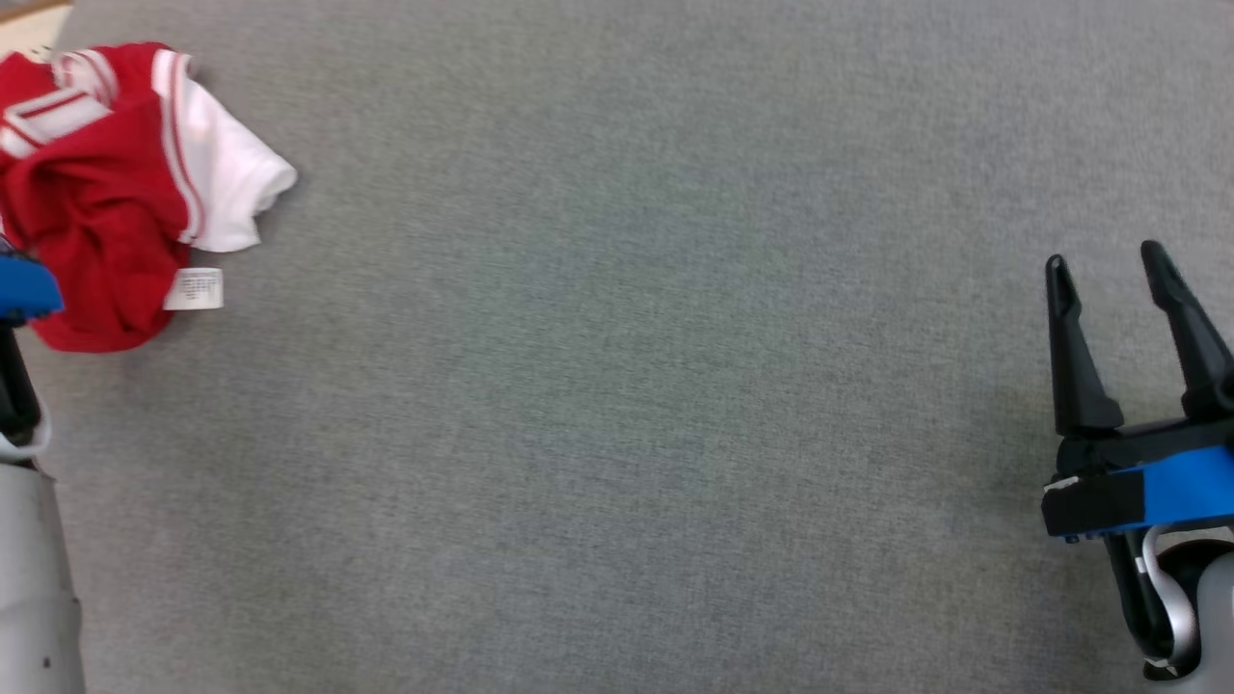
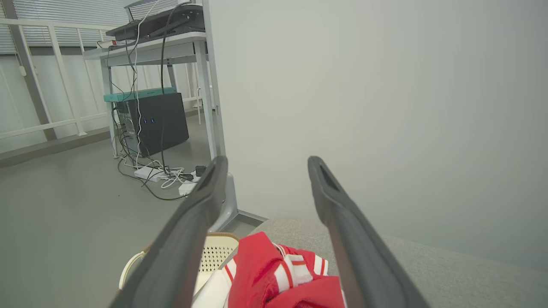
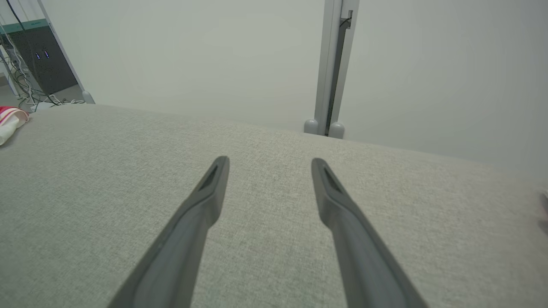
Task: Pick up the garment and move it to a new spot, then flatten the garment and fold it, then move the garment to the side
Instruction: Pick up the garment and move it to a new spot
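A crumpled red and white garment (image 1: pixel 116 183) lies bunched at the far left corner of the grey table, a white label sticking out at its near edge. In the left wrist view the garment (image 2: pixel 278 278) sits just below and between the fingers of my left gripper (image 2: pixel 265 164), which is open and hovers above it. My left arm shows at the left edge of the head view. My right gripper (image 1: pixel 1109 258) is open at the right side of the table, far from the garment (image 3: pixel 10 119), holding nothing.
The grey fabric tabletop (image 1: pixel 617 386) stretches wide between the arms. A perforated cream basket (image 2: pixel 214 252) sits just beyond the table's left corner. Behind stand a pale partition wall (image 2: pixel 364 107), a desk with cables and a black computer case (image 2: pixel 158 122).
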